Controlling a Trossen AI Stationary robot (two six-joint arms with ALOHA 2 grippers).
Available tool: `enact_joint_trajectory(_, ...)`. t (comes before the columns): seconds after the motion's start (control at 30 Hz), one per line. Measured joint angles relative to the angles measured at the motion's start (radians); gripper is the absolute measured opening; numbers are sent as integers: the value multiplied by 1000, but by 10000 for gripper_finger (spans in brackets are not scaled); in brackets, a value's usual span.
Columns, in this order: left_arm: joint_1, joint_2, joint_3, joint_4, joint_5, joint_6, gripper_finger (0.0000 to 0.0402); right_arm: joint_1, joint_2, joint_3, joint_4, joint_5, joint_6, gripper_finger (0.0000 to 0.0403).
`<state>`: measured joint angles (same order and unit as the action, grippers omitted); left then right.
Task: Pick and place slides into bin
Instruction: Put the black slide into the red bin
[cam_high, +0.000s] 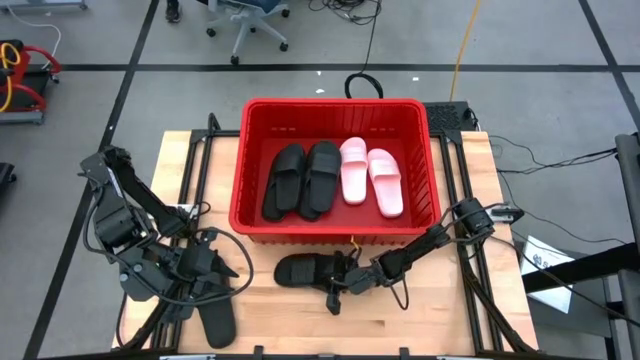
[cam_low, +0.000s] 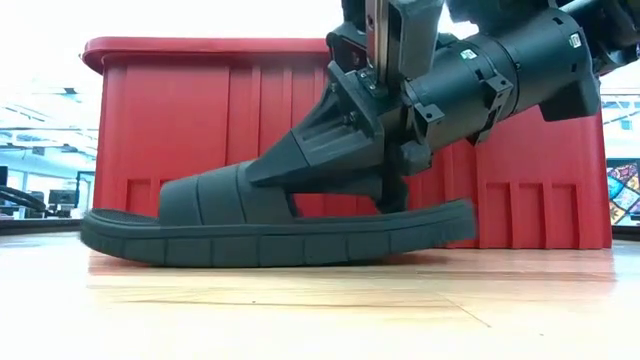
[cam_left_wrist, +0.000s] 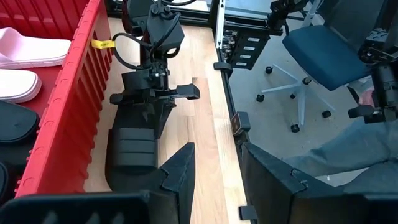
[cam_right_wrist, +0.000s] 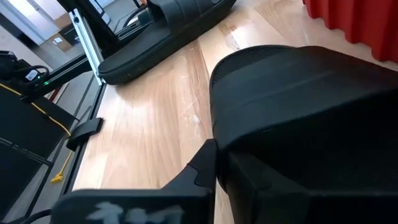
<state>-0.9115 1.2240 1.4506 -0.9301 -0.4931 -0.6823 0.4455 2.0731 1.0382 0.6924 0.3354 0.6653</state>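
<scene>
The red bin stands at the table's far middle, with two black slides and two pink slides lying flat in it. A black slide lies on the table just in front of the bin. My right gripper reaches it from the right and is shut on its strap. Another black slide lies sole-down near the front left edge. My left gripper hangs open above the table's left part, pointing at the held slide and touching nothing. My right gripper holds the slide's wide strap at its heel-side edge. One finger lies over the top of the strap; the other is hidden behind it. The fingers come from the table's right, slanting slightly down, along the slide. The toe end rests on the table and the heel end sits a little raised.
The bin's near wall stands close behind the held slide, with a yellow tag on my right arm's cable beside it. Bare wood lies at the front right. Cables and the table's frame rails run along the right edge.
</scene>
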Motion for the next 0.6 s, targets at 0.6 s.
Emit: enact_joint_trajectory(0.6,0,0,0,0,-3,-4,129,95,-347,0,-299,4,-90,1)
